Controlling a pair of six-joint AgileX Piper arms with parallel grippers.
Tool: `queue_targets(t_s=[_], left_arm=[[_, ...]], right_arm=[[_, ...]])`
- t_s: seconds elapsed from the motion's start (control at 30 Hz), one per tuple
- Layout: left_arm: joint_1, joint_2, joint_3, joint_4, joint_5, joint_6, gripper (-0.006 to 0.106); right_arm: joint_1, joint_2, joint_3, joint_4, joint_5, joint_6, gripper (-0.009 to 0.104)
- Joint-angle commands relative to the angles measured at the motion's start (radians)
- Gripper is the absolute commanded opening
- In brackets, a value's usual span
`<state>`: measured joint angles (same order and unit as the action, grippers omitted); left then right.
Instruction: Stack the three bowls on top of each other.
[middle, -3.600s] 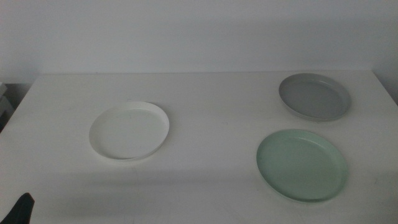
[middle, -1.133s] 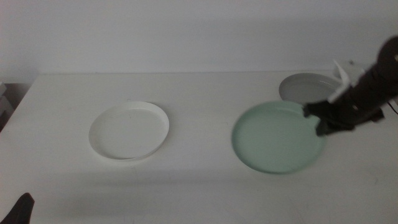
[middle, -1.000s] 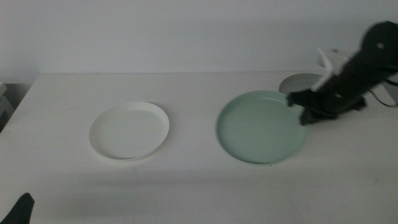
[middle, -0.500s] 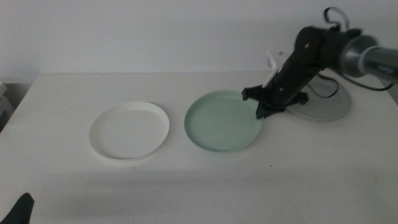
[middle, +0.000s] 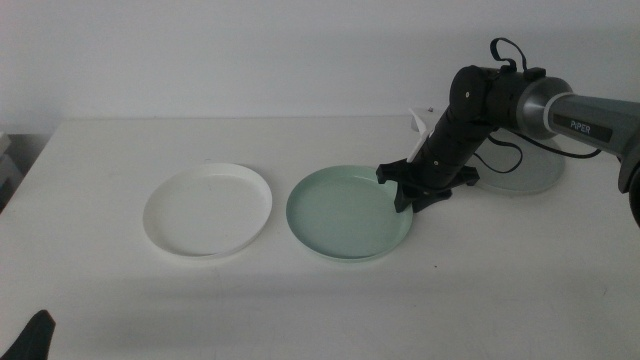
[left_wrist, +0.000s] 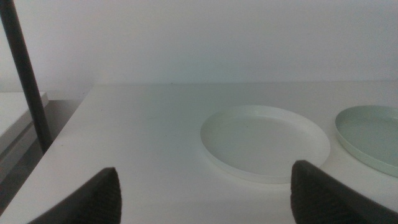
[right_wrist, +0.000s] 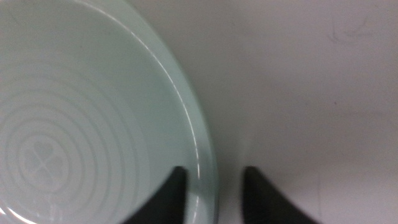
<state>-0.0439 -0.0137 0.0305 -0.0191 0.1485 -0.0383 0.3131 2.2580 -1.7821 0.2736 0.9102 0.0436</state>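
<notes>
Left gripper (left_wrist: 202, 186) waits well above the table's near left corner, jaws spread wide and empty; the white bowl (middle: 208, 209) lies alone on the left, and just beside it the green bowl (middle: 349, 212) sits on the table, its right rim between the jaws of the right gripper (middle: 411, 190) (jaws opening to let go). The grey bowl (middle: 525, 168) rests well apart at the far right; I'd say let go of the green one where it stands, then go to the grey one.

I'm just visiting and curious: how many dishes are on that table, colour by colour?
White bowl: 1
Pale mint green bowl: 1, its rim between the right hand's jaws
Grey bowl: 1, partly behind the arm
Total: 3
</notes>
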Motion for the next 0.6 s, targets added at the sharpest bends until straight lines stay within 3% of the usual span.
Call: queue_targets(t_s=[0.0, 0.1, 0.17, 0.27, 0.43, 0.57], left_arm=[[-0.003, -0.013, -0.005, -0.001, -0.076, -0.009, 0.105], [-0.003, -0.013, -0.005, -0.001, -0.076, -0.009, 0.105], [-0.003, -0.013, -0.005, -0.001, -0.076, -0.009, 0.105], [-0.003, -0.013, -0.005, -0.001, -0.076, -0.009, 0.105], [-0.003, -0.013, -0.005, -0.001, -0.076, -0.009, 0.105], [-0.003, -0.013, -0.005, -0.001, -0.076, -0.009, 0.105]], right_arm=[[-0.002, -0.096, -0.034, -0.007, -0.002, -0.012, 0.039], [-0.033, -0.172, -0.035, -0.019, -0.011, -0.013, 0.054], [-0.067, -0.229, -0.035, -0.025, -0.024, -0.013, 0.058], [-0.137, -0.280, -0.049, -0.042, -0.044, -0.013, 0.058], [-0.248, -0.272, -0.094, -0.188, -0.058, 0.010, 0.053], [-0.314, -0.234, -0.094, -0.243, -0.101, 0.045, 0.052]])
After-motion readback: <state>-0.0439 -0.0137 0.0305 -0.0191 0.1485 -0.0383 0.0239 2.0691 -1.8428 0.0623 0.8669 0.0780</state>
